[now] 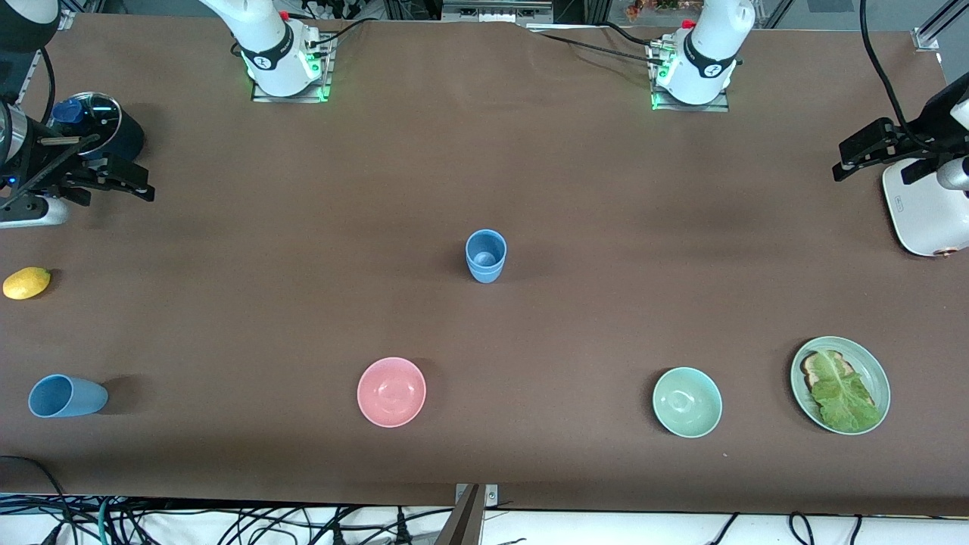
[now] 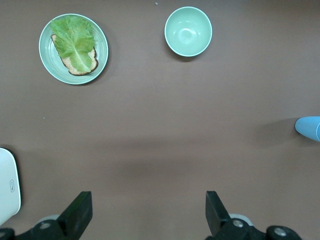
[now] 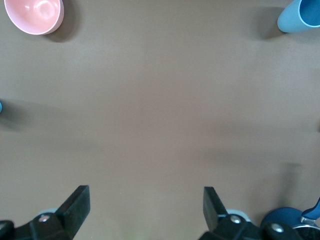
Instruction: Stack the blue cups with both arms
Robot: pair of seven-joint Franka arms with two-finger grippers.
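A blue cup [image 1: 485, 256] stands upright at the table's middle; it looks like one cup nested in another. Its edge shows in the left wrist view [image 2: 309, 128]. Another blue cup [image 1: 66, 396] lies on its side near the front edge at the right arm's end, also seen in the right wrist view [image 3: 300, 15]. My right gripper [image 1: 121, 182] hangs open and empty over the table's right-arm end [image 3: 146, 207]. My left gripper [image 1: 852, 155] hangs open and empty over the left-arm end [image 2: 148, 210]. Both are well away from the cups.
A pink bowl [image 1: 391, 391], a green bowl [image 1: 687, 402] and a green plate [image 1: 878, 378] with toast and lettuce sit along the front. A lemon [image 1: 26, 282] and a dark saucepan [image 1: 102, 129] lie at the right arm's end. A white toaster [image 1: 920, 212] stands under the left gripper.
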